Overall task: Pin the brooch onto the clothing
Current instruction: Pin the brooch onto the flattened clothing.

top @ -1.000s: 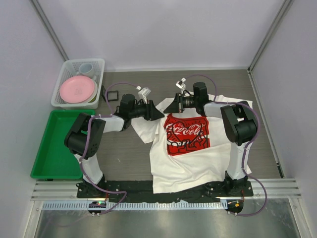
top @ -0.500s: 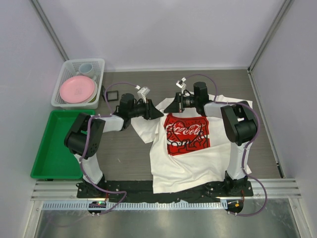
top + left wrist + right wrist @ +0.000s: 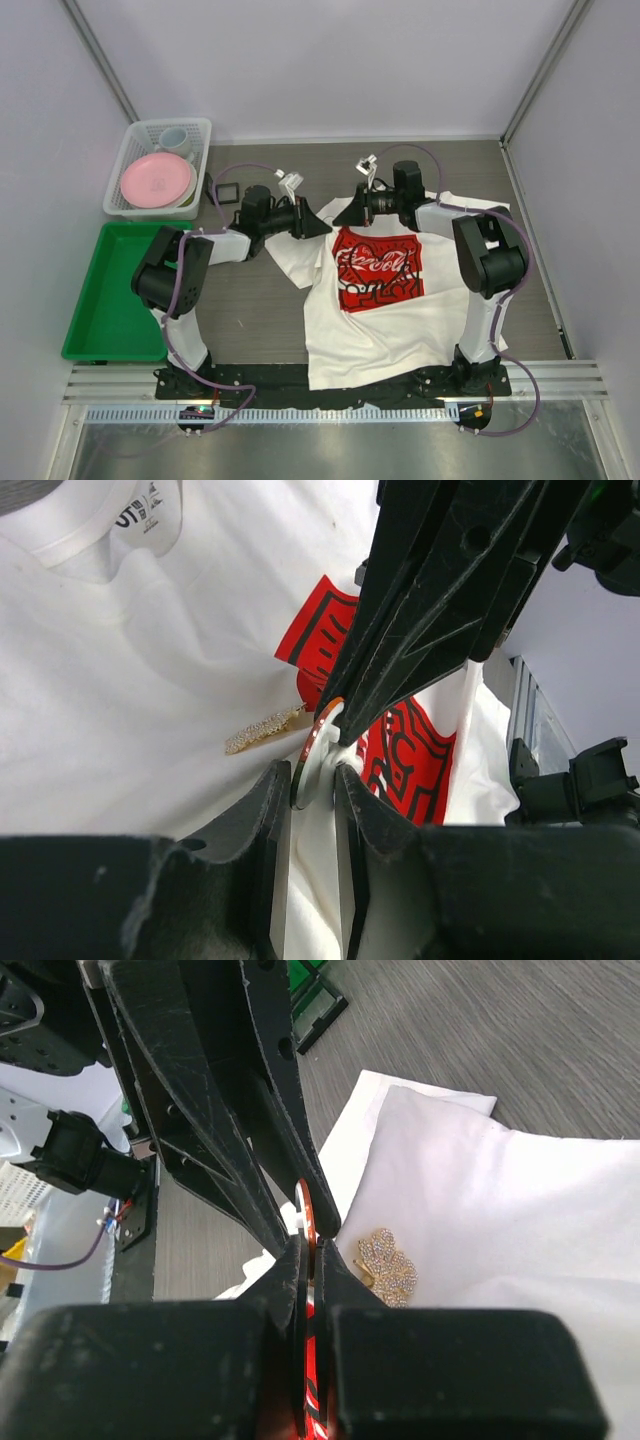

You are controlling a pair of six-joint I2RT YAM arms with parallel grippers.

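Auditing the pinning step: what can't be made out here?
- Top view: the gold glittery brooch is hidden under the left gripper and right gripper.
- Left wrist: whether the left gripper's jaws touch the thin red-edged shirt fold; too tight.
- Right wrist: the fold's lower half, hidden inside the right gripper's jaws.
- Wrist views: the brooch's underside, facing the white T-shirt.

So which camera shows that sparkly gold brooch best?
The right wrist view: the brooch lies on the white shirt, its sparkly face plain. The left wrist view catches only a slanted sliver; the top view doesn't show it.
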